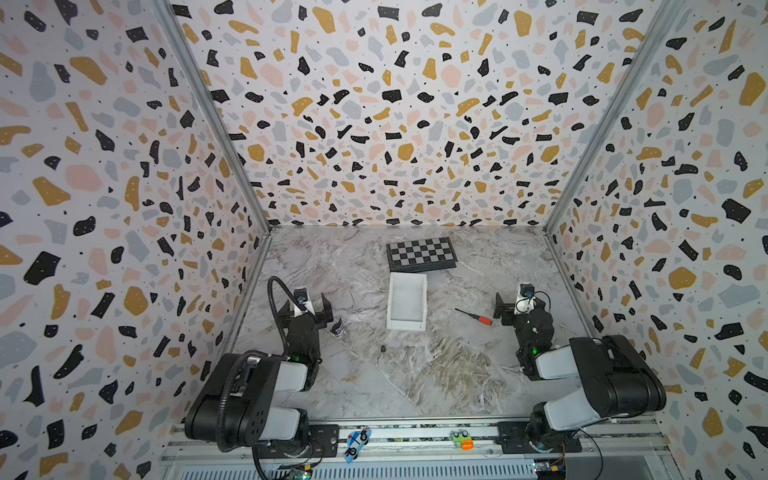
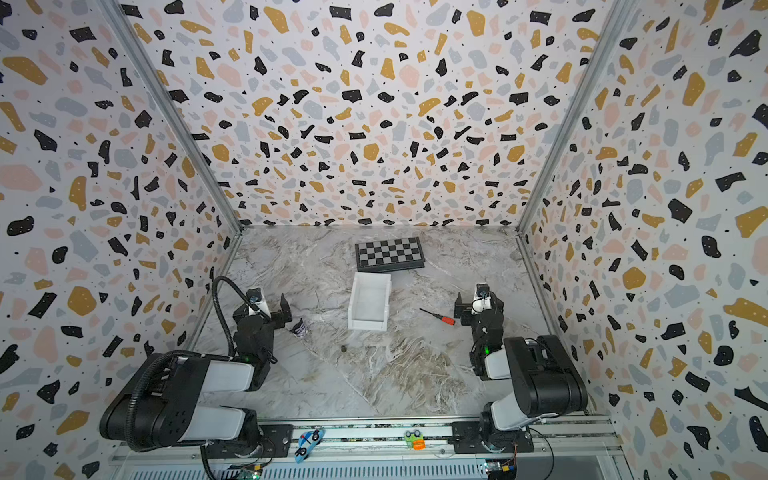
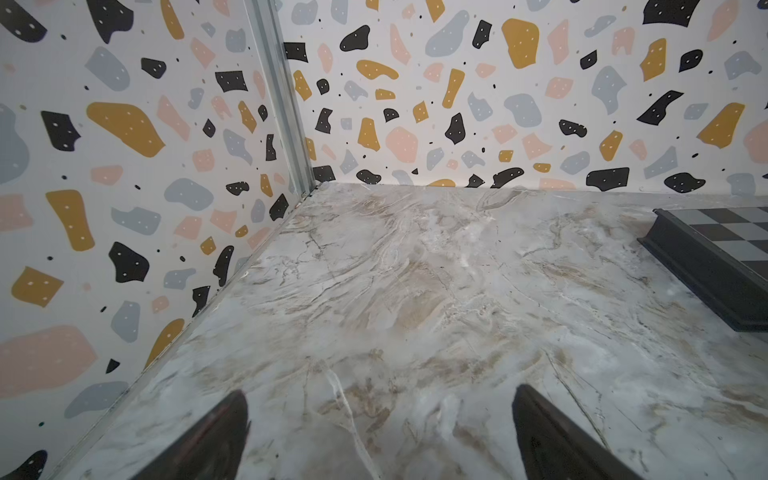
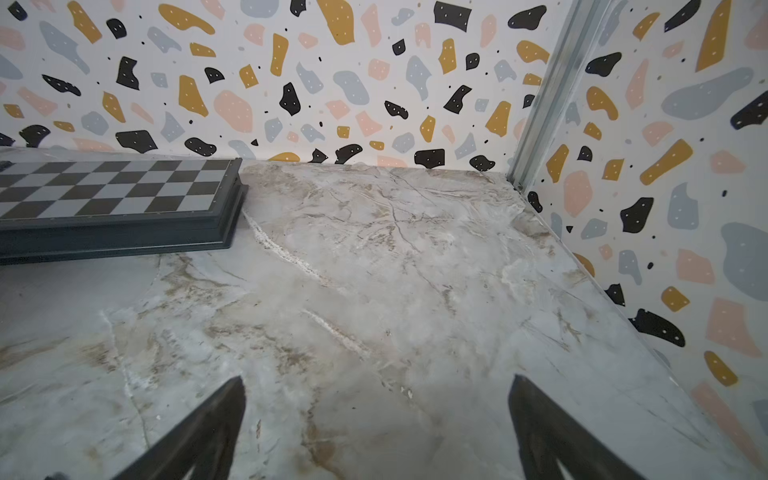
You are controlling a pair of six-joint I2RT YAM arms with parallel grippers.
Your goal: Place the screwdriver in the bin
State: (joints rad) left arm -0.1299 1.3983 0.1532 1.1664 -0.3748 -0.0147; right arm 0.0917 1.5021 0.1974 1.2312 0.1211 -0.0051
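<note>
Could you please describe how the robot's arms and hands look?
The left arm and right arm are black with white shells and green lights; the left carries a ribbed black conduit. The left hand and right hand have dark tapered fingers.

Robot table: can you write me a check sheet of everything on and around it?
Surface: marbled table.
Job's things: screwdriver lies on the table right of the bin, not in it; bin looks empty.
Clutter: chessboard behind the bin; crumpled scrap and dark bit on the table; blue toy and green toy on the front rail.
Hands: left hand open, empty; right hand open, empty.
Cables: black ribbed hose loops over the left arm.
Surroundings: speckled walls.
</note>
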